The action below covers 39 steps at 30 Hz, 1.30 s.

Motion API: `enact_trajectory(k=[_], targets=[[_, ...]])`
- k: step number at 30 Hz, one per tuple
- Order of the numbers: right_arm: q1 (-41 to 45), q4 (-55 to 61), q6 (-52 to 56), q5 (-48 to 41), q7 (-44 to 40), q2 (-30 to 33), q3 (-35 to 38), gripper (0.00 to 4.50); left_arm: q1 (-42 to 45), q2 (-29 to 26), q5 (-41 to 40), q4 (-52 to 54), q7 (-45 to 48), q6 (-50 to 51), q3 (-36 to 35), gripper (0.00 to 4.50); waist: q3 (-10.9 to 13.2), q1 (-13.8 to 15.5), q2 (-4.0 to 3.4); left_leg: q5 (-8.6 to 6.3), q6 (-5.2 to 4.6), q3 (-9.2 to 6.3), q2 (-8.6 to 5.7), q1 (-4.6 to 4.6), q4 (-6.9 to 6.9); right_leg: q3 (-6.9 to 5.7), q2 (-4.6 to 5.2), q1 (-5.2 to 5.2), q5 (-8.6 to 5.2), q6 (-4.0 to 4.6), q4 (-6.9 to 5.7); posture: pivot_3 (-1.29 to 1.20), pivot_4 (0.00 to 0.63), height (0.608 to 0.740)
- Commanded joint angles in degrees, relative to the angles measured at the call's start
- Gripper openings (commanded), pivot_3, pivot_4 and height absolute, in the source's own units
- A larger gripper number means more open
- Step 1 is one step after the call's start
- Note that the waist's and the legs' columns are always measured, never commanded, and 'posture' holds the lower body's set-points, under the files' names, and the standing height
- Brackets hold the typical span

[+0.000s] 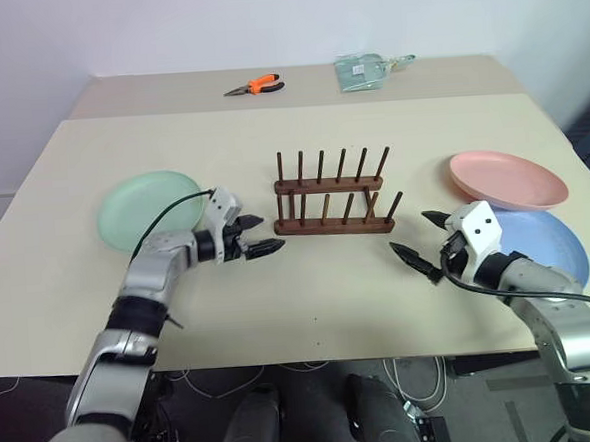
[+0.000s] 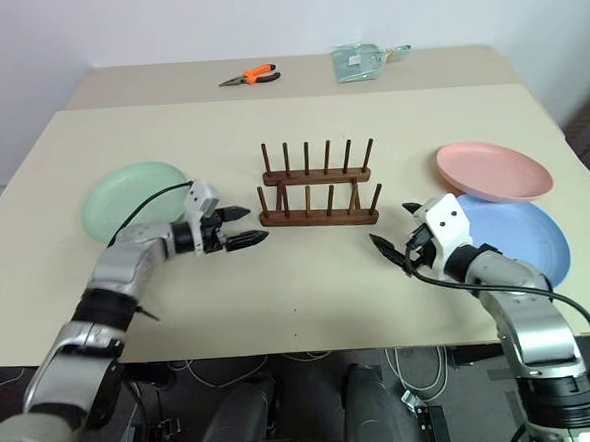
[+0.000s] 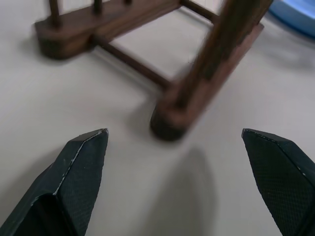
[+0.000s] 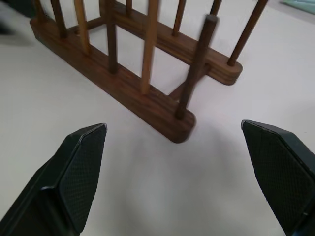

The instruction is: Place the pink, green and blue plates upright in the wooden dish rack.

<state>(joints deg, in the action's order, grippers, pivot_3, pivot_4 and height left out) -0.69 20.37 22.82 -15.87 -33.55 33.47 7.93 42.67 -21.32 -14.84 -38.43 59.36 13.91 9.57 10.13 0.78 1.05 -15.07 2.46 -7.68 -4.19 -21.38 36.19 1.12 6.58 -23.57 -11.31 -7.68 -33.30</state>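
Wooden dish rack (image 1: 331, 195): standing bare of plates on the beige surface (image 1: 309, 290), between the two hands, the left hand (image 1: 259, 235) near one end and the right hand (image 1: 423, 238) near the other, each with fingers spread and holding nothing. Green plate (image 1: 146, 208): flat on the surface just behind the left hand. Pink plate (image 1: 506, 179) and blue plate (image 1: 545, 241): beside the right hand on its outer side, the pink one overlapping the blue one's far edge.
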Motion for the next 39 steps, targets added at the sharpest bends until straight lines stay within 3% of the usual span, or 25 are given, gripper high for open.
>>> enact_trajectory(k=[1, 3, 8, 9, 14, 18, 22, 29, 32, 33, 35, 39], targets=[[-2.6, 5.8, 0.2, 0.8, 2.6, -0.8, 0.9, 4.5, 4.7, 3.3, 4.2, -11.3, 1.2, -6.1, 1.2, 4.23, 0.0, 0.0, 0.01, 0.0, 0.0, 0.0, 0.0, 0.0, 0.0, 0.0, 0.01, 0.0, -0.01, -0.03, 0.01, 0.0, 0.15, 0.74], [-4.3, 7.2, 0.3, 1.0, 3.3, -0.8, 1.3, 4.5, 6.2, 5.1, 5.2, -14.6, 2.8, -8.7, 1.2, 3.61, 0.0, 0.0, 0.0, 0.0, -0.01, 0.0, 0.0, 0.0, 0.0, 0.0, 0.01, 0.01, -0.06, -0.12, 0.01, 0.0, 0.15, 0.74], [-5.3, 8.2, 0.7, 1.6, 4.1, -0.3, 1.4, 4.5, 5.5, 5.3, 6.1, -14.7, 7.0, -10.9, 0.6, 1.13, 0.0, -0.2, 0.02, -0.01, -0.02, 0.0, 0.01, 0.03, -0.01, -0.01, 0.01, 0.01, -0.11, -0.2, -0.02, 0.0, 0.15, 0.74], [-5.2, 8.0, 0.6, 1.6, 3.9, 0.0, 1.6, 4.5, 4.4, 5.0, 6.2, -13.1, 8.3, -11.5, 0.9, 0.86, -0.1, -0.2, -0.02, -0.01, -0.02, 0.0, 0.02, 0.04, 0.0, 0.0, 0.01, 0.02, -0.1, -0.19, -0.03, 0.0, 0.15, 0.74], [-5.4, 7.0, 0.5, 1.2, 2.1, 2.3, 3.6, 4.5, -2.3, 2.5, 5.5, 0.3, 13.8, -10.4, 2.6, 0.86, -0.1, -0.2, -0.13, -0.02, -0.04, -0.01, 0.03, 0.07, -0.04, 0.01, 0.01, 0.05, -0.06, -0.12, -0.03, 0.0, 0.15, 0.74], [-7.9, 4.5, -0.3, 0.7, -1.8, 6.4, 7.8, 4.5, -10.6, -2.2, 5.4, 17.8, 17.8, -6.8, 6.0, 0.86, -0.1, -0.1, -0.13, -0.03, -0.05, -0.02, 0.02, 0.05, -0.03, 0.01, 0.04, 0.06, -0.03, -0.04, -0.03, 0.0, 0.15, 0.74], [-9.5, 3.2, -0.1, -0.3, -4.3, 8.0, 9.6, 4.5, -13.9, -5.0, 5.7, 23.0, 19.0, -5.6, 7.6, 0.86, -0.1, 0.0, -0.14, -0.04, -0.06, -0.03, 0.03, 0.06, -0.01, 0.01, 0.05, 0.09, -0.13, 0.12, -0.02, 0.0, 0.15, 0.74], [-12.0, 3.1, 0.8, 0.7, -6.7, 10.6, 11.0, 4.5, -14.3, -6.5, 6.7, 23.6, 14.5, -2.4, 6.4, 4.11, -0.1, 0.0, -0.15, -0.04, -0.06, -0.03, 0.04, 0.08, 0.02, 0.0, 0.06, 0.12, -0.27, -0.04, -0.03, 0.0, 0.15, 0.74], [-14.4, 4.6, -0.1, 1.1, -7.9, 12.0, 12.5, 4.5, -17.7, -10.3, 3.0, 28.9, 15.2, 3.9, 3.8, 4.11, -0.2, -0.3, -0.18, -0.04, -0.06, -0.02, 0.04, 0.08, 0.0, 0.0, 0.05, 0.1, -0.27, -0.05, -0.04, 0.0, 0.15, 0.74], [-15.3, 5.4, 0.0, 0.3, -9.0, 12.4, 13.3, 4.24, -19.7, -12.1, 0.7, 31.9, 16.1, 7.1, 2.7, 3.85, -0.2, -0.6, -0.19, -0.04, -0.07, 0.0, 0.06, 0.11, -0.05, 0.0, 0.05, 0.09, -0.27, -0.05, -0.05, 0.0, 0.15, 0.74], [-17.0, 7.1, 0.6, -1.2, -11.2, 12.9, 14.1, 3.58, -23.3, -15.4, -2.5, 37.2, 17.2, 12.7, 1.6, 3.08, -0.2, -1.4, -0.22, -0.06, -0.09, 0.0, 0.11, 0.11, -0.13, 0.0, 0.02, 0.03, -0.28, -0.07, -0.1, 0.0, 0.15, 0.74], [-19.8, 12.2, 2.6, -3.6, -15.3, 14.1, 10.9, 1.54, -29.2, -19.2, -8.5, 47.9, 17.2, 21.7, 1.4, 1.02, -0.2, -1.5, -0.27, -0.06, -0.1, -0.02, 0.15, 0.11, -0.1, 0.01, 0.04, 0.05, -0.32, -0.09, -0.12, 0.0, 0.15, 0.74]])
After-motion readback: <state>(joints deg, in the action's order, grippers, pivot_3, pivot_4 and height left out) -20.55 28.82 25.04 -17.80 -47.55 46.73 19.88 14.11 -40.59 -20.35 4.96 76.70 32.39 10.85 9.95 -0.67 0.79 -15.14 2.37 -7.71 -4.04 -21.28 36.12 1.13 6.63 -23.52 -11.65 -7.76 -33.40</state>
